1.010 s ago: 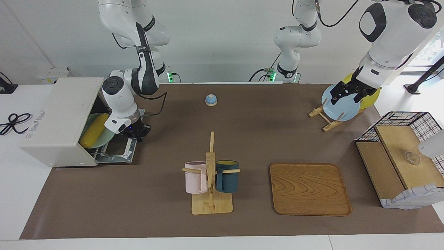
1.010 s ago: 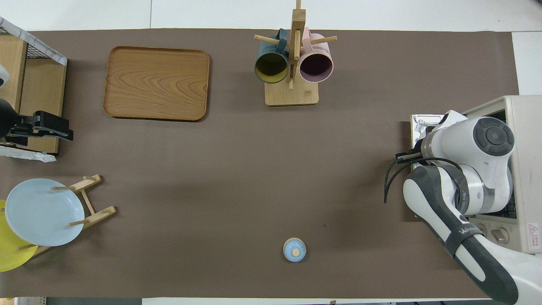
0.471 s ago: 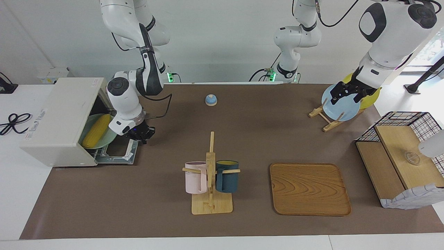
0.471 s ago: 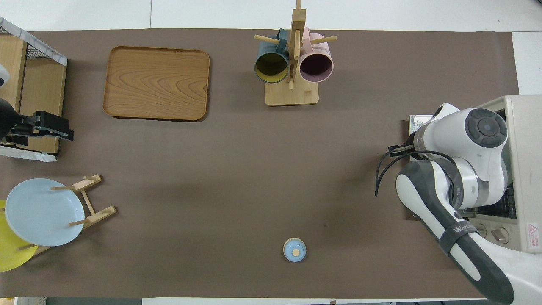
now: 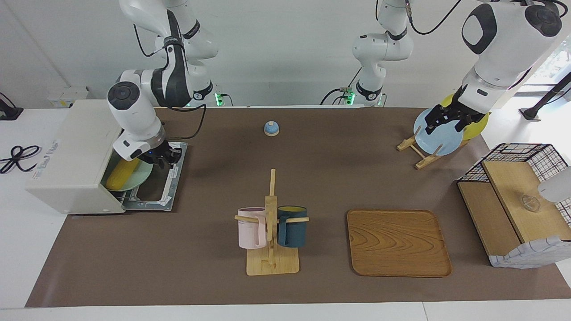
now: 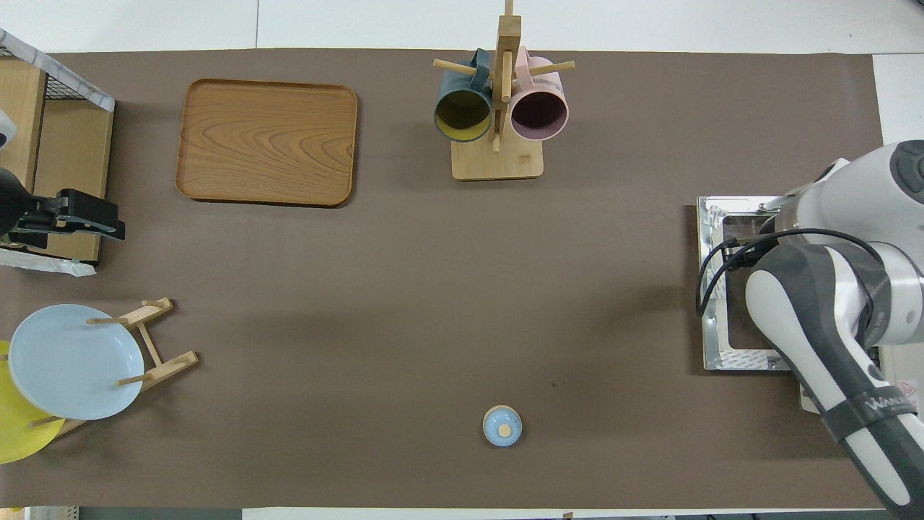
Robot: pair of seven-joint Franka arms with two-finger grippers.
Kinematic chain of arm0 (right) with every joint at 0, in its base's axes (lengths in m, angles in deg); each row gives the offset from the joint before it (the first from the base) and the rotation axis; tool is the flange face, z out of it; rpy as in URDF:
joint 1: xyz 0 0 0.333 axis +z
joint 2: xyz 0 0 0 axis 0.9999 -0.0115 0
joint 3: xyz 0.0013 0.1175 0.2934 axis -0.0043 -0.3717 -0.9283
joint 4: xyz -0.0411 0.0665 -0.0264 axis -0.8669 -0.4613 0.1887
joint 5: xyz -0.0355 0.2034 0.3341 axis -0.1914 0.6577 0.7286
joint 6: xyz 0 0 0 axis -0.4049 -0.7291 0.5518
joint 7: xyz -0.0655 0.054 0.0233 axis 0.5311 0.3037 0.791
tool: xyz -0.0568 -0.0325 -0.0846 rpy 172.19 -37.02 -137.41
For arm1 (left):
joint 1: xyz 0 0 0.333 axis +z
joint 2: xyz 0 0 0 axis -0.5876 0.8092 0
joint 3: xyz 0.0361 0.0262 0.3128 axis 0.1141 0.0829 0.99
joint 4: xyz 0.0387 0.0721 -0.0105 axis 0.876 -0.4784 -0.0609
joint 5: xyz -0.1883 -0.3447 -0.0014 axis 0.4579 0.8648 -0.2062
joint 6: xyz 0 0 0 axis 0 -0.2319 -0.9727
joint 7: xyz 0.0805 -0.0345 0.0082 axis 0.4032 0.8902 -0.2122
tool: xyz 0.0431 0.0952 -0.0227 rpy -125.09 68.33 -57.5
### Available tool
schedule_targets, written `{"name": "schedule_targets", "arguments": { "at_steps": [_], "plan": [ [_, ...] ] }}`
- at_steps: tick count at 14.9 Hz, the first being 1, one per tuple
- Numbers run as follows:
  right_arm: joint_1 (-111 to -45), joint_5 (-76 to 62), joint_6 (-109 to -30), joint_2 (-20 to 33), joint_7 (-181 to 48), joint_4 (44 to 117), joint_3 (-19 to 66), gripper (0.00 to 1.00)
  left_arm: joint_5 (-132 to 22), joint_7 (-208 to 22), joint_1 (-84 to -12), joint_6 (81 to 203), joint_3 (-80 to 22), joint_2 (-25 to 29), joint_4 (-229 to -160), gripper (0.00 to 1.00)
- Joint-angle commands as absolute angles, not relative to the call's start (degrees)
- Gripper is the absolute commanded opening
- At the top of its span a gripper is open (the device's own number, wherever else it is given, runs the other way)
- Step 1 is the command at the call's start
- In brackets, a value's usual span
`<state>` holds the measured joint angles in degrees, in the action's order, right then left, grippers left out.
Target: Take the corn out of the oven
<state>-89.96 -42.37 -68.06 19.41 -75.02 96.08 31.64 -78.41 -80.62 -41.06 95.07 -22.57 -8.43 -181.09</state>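
The cream-white oven (image 5: 71,151) stands at the right arm's end of the table, its drop-down door (image 5: 171,183) lying open and flat. The yellow corn (image 5: 118,176) lies on a pale green plate (image 5: 140,176) in the oven's mouth, partly covered by my right wrist. My right gripper (image 5: 163,157) hangs over the door's outer part, beside the corn, with nothing visibly in it. In the overhead view the open door (image 6: 711,339) shows, while the right arm hides the corn and the right gripper. My left gripper (image 5: 446,119) waits raised over the plate rack's end of the table.
A mug rack (image 5: 271,249) with a pink and a dark blue mug stands mid-table, beside a wooden tray (image 5: 398,243). A small blue dome (image 5: 271,128) sits nearer the robots. A plate rack with a blue plate (image 5: 439,138) and a wire-and-wood basket box (image 5: 517,200) stand at the left arm's end.
My right gripper has moved from over the door's outer edge back toward the oven's mouth, and its wrist has swung over the oven. The left arm has not moved.
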Motion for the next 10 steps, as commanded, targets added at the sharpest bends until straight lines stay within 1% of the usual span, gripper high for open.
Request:
{"name": "schedule_targets", "arguments": {
  "at_steps": [1,2,4,6,7,8,10],
  "plan": [
    [-93.12,-43.39,-70.17,19.89,-73.23,98.04,31.21,0.54,-79.32,-80.47,-40.99,94.8,-22.61,-9.34,-181.64,1.0],
    [-93.73,-43.39,-71.23,20.06,-71.91,98.91,31.21,0.52,-79.32,-80.47,-40.99,94.62,-22.61,-9.34,-181.64,1.0],
    [-94.53,-43.39,-73.07,20.77,-71.63,101.02,31.21,0.44,-79.32,-80.56,-40.99,94.88,-22.61,-9.34,-181.64,1.0],
    [-94.53,-43.39,-76.14,21.29,-71.46,103.22,31.12,0.42,-79.32,-80.56,-40.99,94.88,-22.61,-9.34,-181.64,1.0],
    [-94.53,-43.39,-76.51,21.38,-71.37,103.75,31.21,0.39,-79.32,-80.56,-40.99,94.88,-22.61,-9.25,-181.64,1.0],
    [-94.53,-43.39,-76.51,21.73,-71.37,104.28,31.21,0.33,-79.32,-80.56,-40.99,94.88,-22.61,-9.34,-181.64,1.0],
    [-94.53,-43.39,-76.51,21.82,-69.97,104.54,31.21,0.23,-79.32,-80.56,-40.99,94.88,-22.61,-9.34,-181.64,1.0]
  ]
}}
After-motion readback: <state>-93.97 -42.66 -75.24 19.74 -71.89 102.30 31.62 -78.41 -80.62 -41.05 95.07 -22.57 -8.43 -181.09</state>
